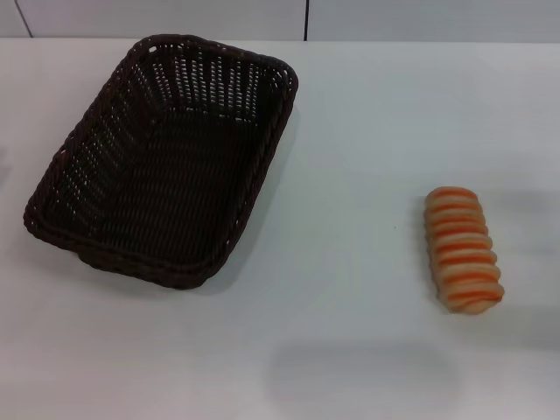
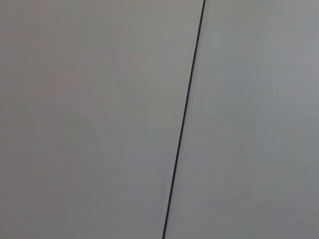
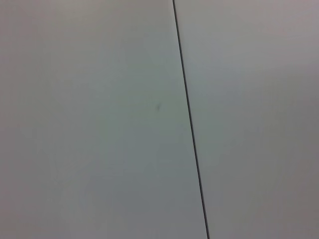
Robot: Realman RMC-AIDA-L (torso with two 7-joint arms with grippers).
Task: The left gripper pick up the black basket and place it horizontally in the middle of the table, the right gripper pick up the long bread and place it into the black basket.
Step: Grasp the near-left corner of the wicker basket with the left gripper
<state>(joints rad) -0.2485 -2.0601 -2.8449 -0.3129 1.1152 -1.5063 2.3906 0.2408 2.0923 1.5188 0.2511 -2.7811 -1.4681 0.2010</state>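
Note:
The black basket [image 1: 166,162] is a large dark woven tray lying on the left half of the white table [image 1: 350,131], its long side running from near left to far right, and it is empty. The long bread [image 1: 462,248], a tan loaf with orange crosswise stripes, lies on the table at the right, well apart from the basket. Neither gripper shows in the head view. Both wrist views show only a plain pale surface crossed by a thin dark seam.
A light wall with a dark vertical seam [image 1: 306,19] runs behind the table's far edge. A faint soft shadow [image 1: 363,376] lies on the table near the front.

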